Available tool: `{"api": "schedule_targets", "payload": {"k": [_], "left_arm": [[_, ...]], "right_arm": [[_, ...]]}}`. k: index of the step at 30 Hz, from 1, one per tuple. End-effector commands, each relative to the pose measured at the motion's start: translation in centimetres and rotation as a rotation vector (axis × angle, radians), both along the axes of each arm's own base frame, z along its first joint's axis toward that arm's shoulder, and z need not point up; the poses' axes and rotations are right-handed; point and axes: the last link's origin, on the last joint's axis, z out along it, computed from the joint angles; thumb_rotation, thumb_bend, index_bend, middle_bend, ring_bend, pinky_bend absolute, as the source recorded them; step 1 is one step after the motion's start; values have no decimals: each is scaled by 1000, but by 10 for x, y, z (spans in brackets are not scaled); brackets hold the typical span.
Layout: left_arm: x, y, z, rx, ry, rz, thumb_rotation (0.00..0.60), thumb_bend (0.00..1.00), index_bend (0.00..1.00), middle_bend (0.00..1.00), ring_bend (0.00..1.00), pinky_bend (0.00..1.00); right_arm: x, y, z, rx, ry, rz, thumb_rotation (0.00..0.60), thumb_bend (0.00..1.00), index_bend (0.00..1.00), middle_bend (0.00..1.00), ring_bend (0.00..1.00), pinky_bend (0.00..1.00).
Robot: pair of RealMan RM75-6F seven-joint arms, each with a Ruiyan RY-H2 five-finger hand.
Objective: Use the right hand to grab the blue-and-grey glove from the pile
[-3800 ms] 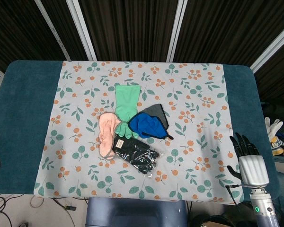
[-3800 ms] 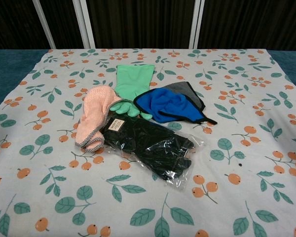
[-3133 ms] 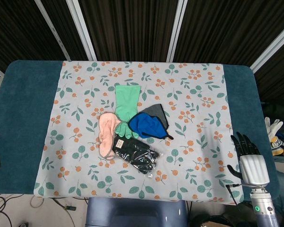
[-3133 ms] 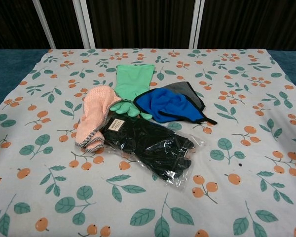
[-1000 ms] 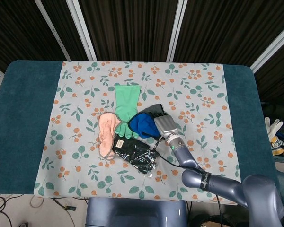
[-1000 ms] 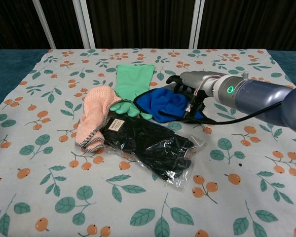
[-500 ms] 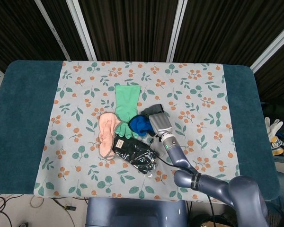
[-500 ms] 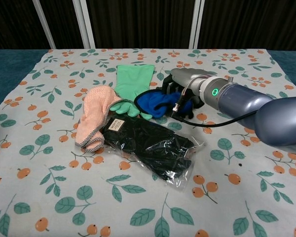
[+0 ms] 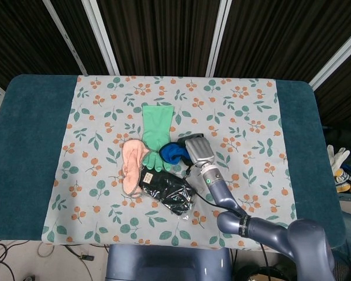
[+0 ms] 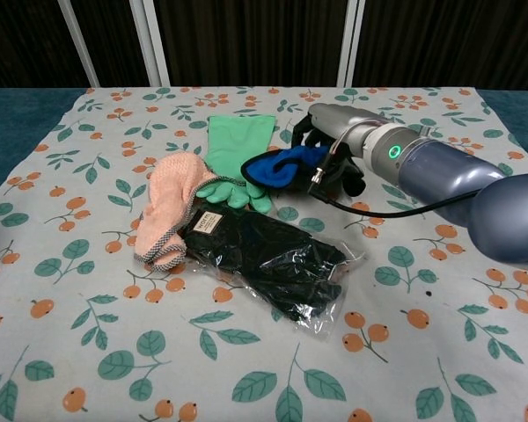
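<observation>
Right hand (image 10: pixel 327 149) over the pile, fingers (image 10: pixel 301 134) closed around the bunched blue-and-grey glove (image 10: pixel 280 167)

The right hand (image 10: pixel 321 145) has a silver-grey back plate and black fingers (image 10: pixel 301 134). Behind it the wrist is a smooth, rounded blue-grey metal casing carrying a small glowing green ring light. A thin black cable loops from the hand's underside back along the forearm.

Green glove (image 10: pixel 235 151) touches blue-and-grey glove (image 10: pixel 280 167) left; bagged black gloves (image 10: pixel 268 258) near front.
</observation>
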Motion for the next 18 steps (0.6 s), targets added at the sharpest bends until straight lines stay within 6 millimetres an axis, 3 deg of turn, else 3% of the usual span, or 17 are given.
{"api": "schedule_targets", "payload": {"k": [1, 7, 18], "left_arm": [[0, 0, 0, 1, 0, 0, 600, 695, 192, 75, 93, 29], [1, 0, 0, -1, -2, -1, 600, 695, 193, 75, 93, 29], [1, -1, -1, 3, 1, -4, 600, 695, 195, 75, 92, 29]], "right_arm": [[1, -1, 19, -24, -54, 0, 600, 530, 599, 623, 572, 342], [6, -2, 66, -84, -196, -1, 600, 529, 599, 623, 569, 341], [-4, 10, 164, -28, -691, -108, 600, 530, 605, 621, 566, 331]]}}
